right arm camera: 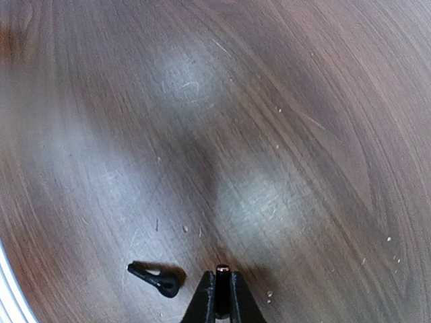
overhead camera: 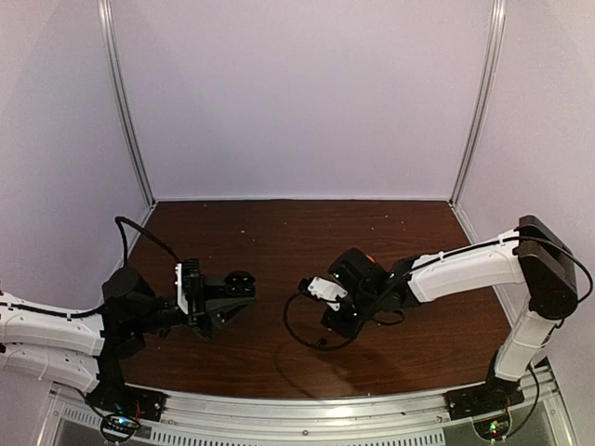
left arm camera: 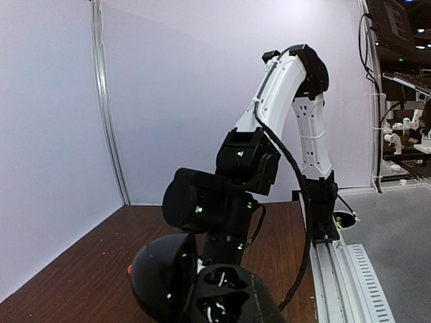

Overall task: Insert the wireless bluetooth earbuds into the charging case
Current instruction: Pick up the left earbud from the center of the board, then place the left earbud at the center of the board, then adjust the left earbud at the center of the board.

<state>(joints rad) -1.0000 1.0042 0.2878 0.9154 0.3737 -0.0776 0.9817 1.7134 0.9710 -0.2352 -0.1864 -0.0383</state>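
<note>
right gripper point(right arm camera: 221, 279) closed to a slit on a red-tipped earbud point(right arm camera: 221, 270), only its tip showing between the fingers point(right arm camera: 205, 301), low at the table point(right arm camera: 303, 101); so shallow a pinch may let the bud twist or drop in transit. a black earbud point(right arm camera: 159, 281) lies on the wood beside the fingers, unheld. further off, left gripper point(overhead camera: 226, 297) clamped on the open charging case point(left arm camera: 222, 296), lid tilted back, cavities showing; a misaligned approach could jam the bud against a cavity rim or push the case askew.
</note>
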